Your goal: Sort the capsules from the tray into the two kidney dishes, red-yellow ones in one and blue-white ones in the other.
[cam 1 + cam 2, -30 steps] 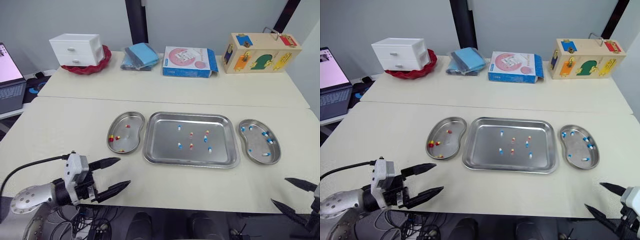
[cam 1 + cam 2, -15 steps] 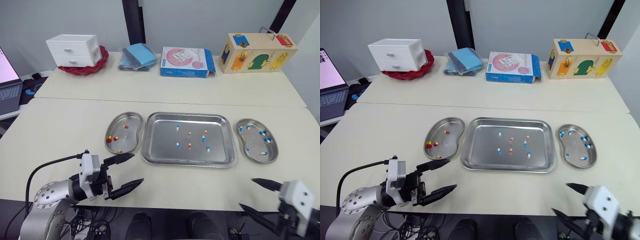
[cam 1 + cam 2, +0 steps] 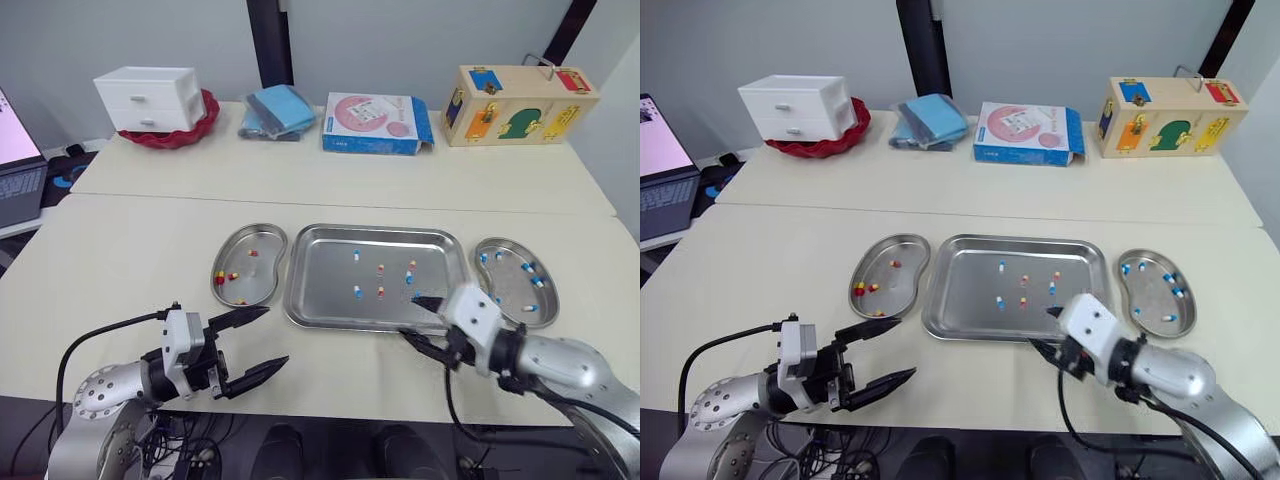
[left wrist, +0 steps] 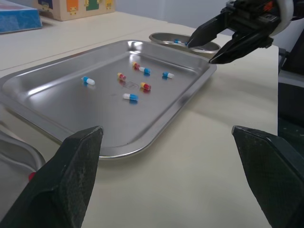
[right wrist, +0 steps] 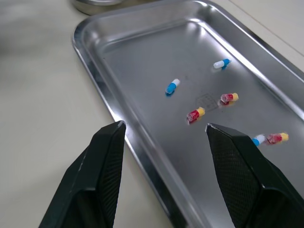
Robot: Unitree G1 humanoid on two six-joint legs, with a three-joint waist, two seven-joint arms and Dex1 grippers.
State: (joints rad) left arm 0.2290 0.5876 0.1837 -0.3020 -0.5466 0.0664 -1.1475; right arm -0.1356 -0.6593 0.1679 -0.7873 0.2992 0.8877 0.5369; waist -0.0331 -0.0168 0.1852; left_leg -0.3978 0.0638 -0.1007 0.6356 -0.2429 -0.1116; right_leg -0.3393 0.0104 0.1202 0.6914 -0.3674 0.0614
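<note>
Your right gripper (image 3: 410,317) has swung up from the desk's (image 3: 120,260) near edge to the tray's (image 3: 325,280) near right corner. Its jaws are part open and hold nothing, so a pick looks next. The left gripper (image 3: 276,335) stays back, jaws wide. Capsules (image 5: 172,86) still lie in the tray, and the right jaws cover that corner in the eye views, hiding any capsule beneath them.
</note>
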